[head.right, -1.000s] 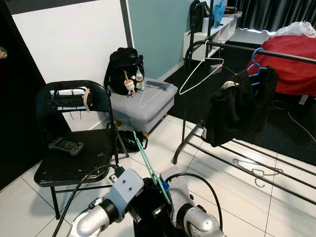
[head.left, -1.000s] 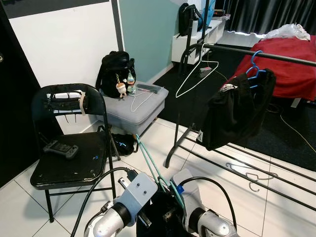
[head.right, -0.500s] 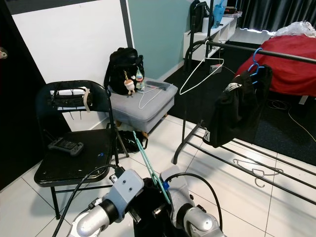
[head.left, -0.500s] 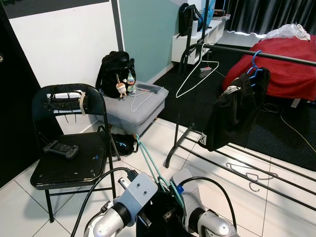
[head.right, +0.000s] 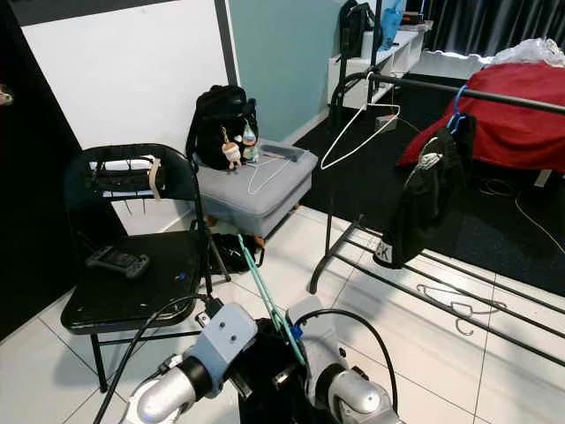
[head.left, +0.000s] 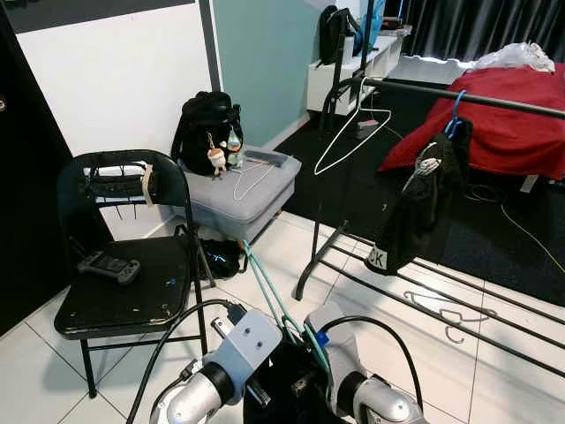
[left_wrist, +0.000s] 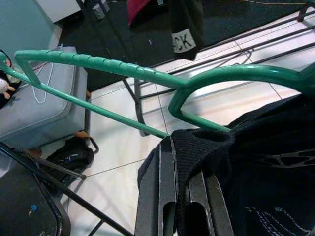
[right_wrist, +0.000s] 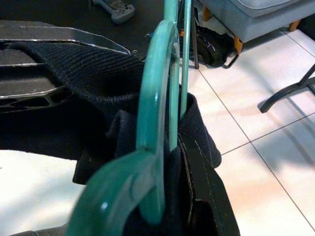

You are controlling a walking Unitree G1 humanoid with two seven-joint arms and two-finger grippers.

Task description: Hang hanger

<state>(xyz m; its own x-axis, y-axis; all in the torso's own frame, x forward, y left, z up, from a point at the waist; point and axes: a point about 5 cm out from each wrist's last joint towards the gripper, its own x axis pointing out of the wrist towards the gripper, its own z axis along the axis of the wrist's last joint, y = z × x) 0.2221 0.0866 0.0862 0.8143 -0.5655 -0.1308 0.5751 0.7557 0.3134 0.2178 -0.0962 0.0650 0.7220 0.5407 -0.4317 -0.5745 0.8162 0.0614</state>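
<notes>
- The left gripper (left_wrist: 184, 196) sits low in front of the robot, its black fingers (left_wrist: 160, 196) pinched on the knit collar of a black garment (left_wrist: 256, 162); this looks meant to keep the cloth from sliding off.
- The right gripper (right_wrist: 197, 196) is close beside it, clamped on the same cloth with the green hanger (head.left: 269, 296) bearing against it, so the two appear to steady one load.
- The hanger's long bar points up and away toward the grey ottoman, well apart from the clothes rail (head.left: 459, 95); I judge hanging is not yet begun.
- On that rail hang a white wire hanger (head.left: 349, 132) and a blue hanger (head.left: 453, 110) carrying a dark garment (head.left: 419, 199).
- Its white tag reads "CK".
- Beside the robot stands a folding chair (head.left: 124, 291).
</notes>
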